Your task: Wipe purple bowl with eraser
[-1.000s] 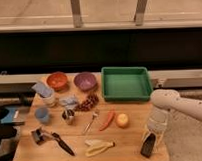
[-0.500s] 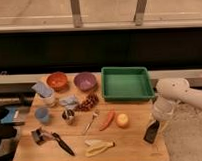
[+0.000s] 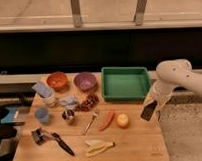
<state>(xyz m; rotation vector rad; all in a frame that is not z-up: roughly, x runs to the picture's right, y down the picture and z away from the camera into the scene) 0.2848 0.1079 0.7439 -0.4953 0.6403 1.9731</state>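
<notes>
Gripper (image 3: pixel 152 103) at right edge of frame, over the right end of the wooden table (image 3: pixel 131 144), clamped on the eraser (image 3: pixel 148 112). The dark block hangs under the white wrist, tilted, clear of the tabletop. Purple bowl (image 3: pixel 85 81) sits upper centre of the table, between the orange bowl (image 3: pixel 57 80) on its left and the green tray (image 3: pixel 125 69) on its right, well apart from the gripper.

Step in hand, as I read it: carry the eraser over to the bowl; wiping not yet begun.

To do it well:
- Travel left high enough to pass over the tray walls.
- Come down from above into the bowl's light interior, not over its near rim. The red grape cluster (image 3: pixel 87 102) lies just in front of the bowl.
- Put a flat face of the eraser on the inner wall and sweep with light pressure. The bowl stands loose and will likely slide or tip toward the orange bowl if pushed sideways.
- Keep the grip tight during the sweep.
</notes>
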